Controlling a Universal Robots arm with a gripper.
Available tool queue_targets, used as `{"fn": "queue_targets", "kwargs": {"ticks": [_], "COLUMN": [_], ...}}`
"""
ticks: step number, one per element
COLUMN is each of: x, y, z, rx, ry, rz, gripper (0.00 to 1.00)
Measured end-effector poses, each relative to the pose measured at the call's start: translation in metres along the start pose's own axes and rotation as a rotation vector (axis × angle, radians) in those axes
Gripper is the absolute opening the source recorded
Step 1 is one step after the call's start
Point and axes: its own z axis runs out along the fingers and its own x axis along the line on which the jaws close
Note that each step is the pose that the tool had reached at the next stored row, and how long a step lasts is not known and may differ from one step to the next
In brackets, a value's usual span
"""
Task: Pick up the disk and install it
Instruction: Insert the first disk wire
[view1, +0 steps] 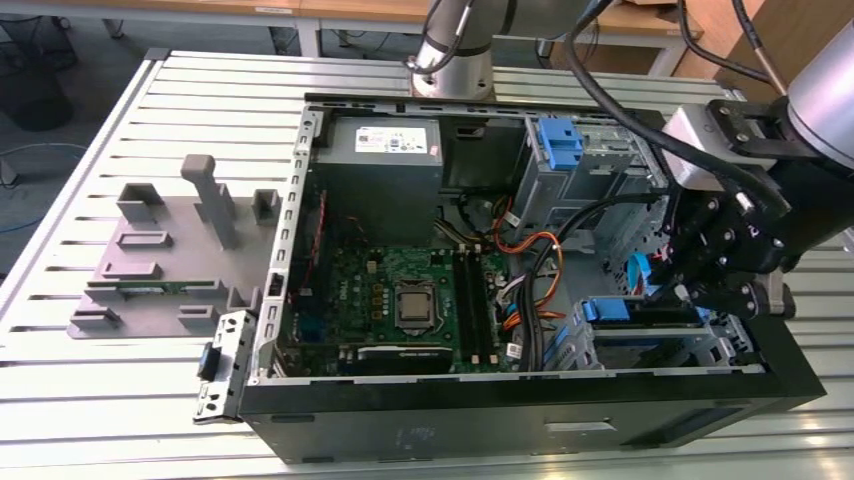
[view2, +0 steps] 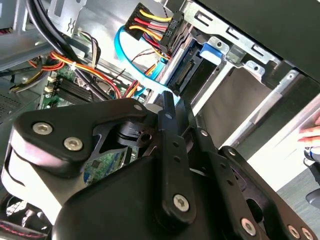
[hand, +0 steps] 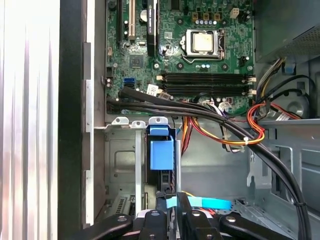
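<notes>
The disk sits on edge in the drive cage (hand: 125, 150) at the near right corner of the open computer case (view1: 534, 400). Its blue carrier shows in all views (view1: 617, 310) (hand: 161, 150) (view2: 210, 52), and its dark connector end (view2: 187, 72) faces the gripper. My gripper (view1: 681, 293) (hand: 174, 202) (view2: 172, 105) hovers just behind that end. In both wrist views its two black fingers lie close together with nothing seen between them. A light-blue flat cable (hand: 210, 203) runs past the fingertips.
Black, orange and red cables (hand: 220, 122) cross between the cage and the motherboard (view1: 400, 300). A grey power-supply box (view1: 380, 140) and a second blue-tabbed bay (view1: 561, 140) sit at the case's far side. A grey stand (view1: 174, 250) stands at the exterior view's left. A hand (view2: 310, 134) is beside the case.
</notes>
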Motion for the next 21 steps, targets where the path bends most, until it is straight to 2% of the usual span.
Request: {"fn": "queue_targets", "kwargs": {"ticks": [4,9,19,21], "x": [-0.0003,-0.0004,-0.0009,-0.001], "y": [0.0002,-0.0013,-0.0215,-0.0236], "z": [-0.0053,-0.0056,-0.0058,-0.0058], "rx": [0.0,0.0,0.0,0.0], "ry": [-0.0001,0.0002,-0.0001,-0.0001], "rz": [0.0,0.0,0.0,0.0], "gripper": [0.23,0.23,0.23,0.23]}}
